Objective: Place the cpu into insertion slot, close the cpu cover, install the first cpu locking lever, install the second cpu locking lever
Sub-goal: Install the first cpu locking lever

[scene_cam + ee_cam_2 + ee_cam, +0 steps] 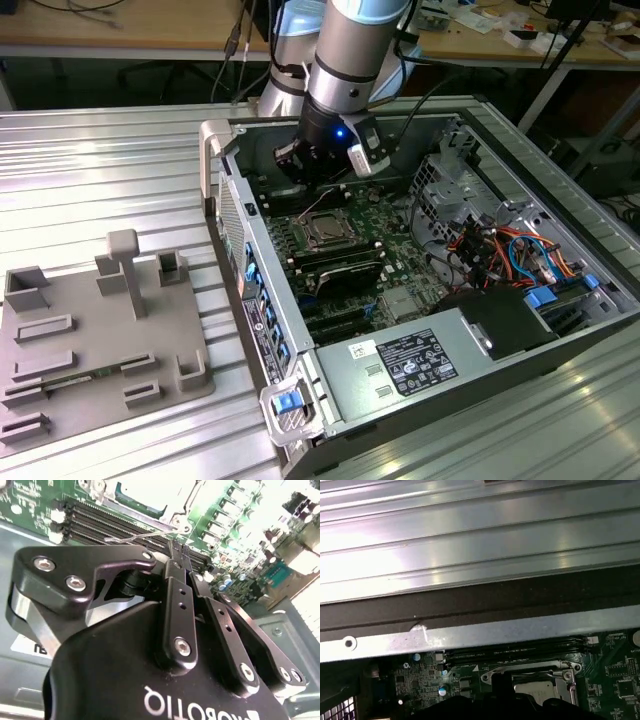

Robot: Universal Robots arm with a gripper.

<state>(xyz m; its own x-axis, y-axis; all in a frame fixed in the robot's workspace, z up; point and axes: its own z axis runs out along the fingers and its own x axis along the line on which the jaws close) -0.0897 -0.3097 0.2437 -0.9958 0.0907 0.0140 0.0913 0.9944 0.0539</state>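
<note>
A big ribbed metal table [120, 170] holds an open computer case [255, 300], and the robot arm [355, 50] reaches down into it. Inside lies the green board [400, 250]. The gripper [178, 550] hangs low over the board, with its two fingers pressed together at the tips and nothing clearly held between them. Just past it is the insertion slot [325, 230]. The cpu cover [527, 669] seems to lie flat on it, and the cpu [540, 692] sits inside, its pale top showing through the window. A thin wire lever [145, 535] sticks up right by the fingertips (it looks easy to slip off). I think the job now is this lever, and doing it well means pushing slowly and straight, keeping the tips on the wire and off the chip.
</note>
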